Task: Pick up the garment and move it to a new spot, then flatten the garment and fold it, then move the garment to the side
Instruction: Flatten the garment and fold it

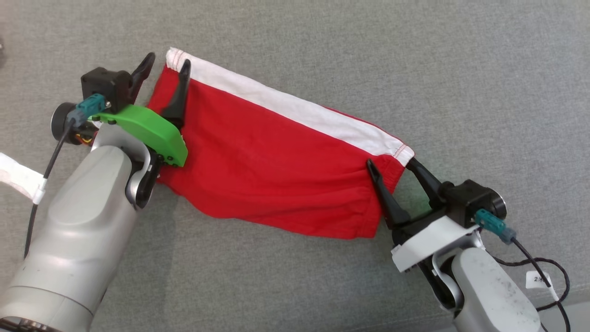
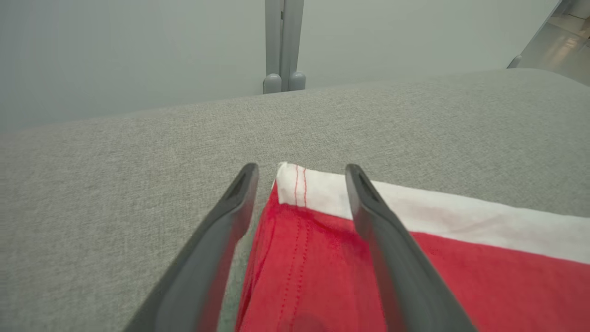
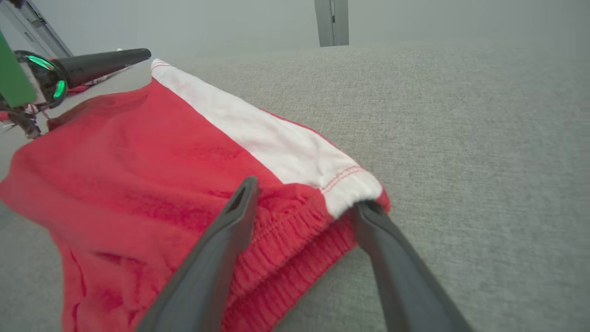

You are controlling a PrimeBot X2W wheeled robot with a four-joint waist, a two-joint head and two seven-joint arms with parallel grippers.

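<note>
The red-and-white cloth garment [image 1: 276, 161] lies between the left gripper [image 1: 168, 59] and right gripper [image 1: 390, 162], both with fingers spread wide. Lower-right white tag [image 1: 538, 279]: too blurry to read.

soft, diffuse light from above is washing all three views evenly.
the head view is showing crisp; the left forearm [image 1: 78, 221] is throwing a faint, broad shadow onto the grey surface [image 1: 295, 286], and the garment [image 1: 276, 175] is laying a thin dark line under its lower edge. in both wrist views the near fingers [image 2: 392, 258] are blurring toward the bottom edge, the wall [image 2: 138, 55] is fading into haze, and the surface's far edge is bowing from the wide lens. a green lamp [image 3: 59, 88] is glowing at the right wrist view's left edge.
</note>
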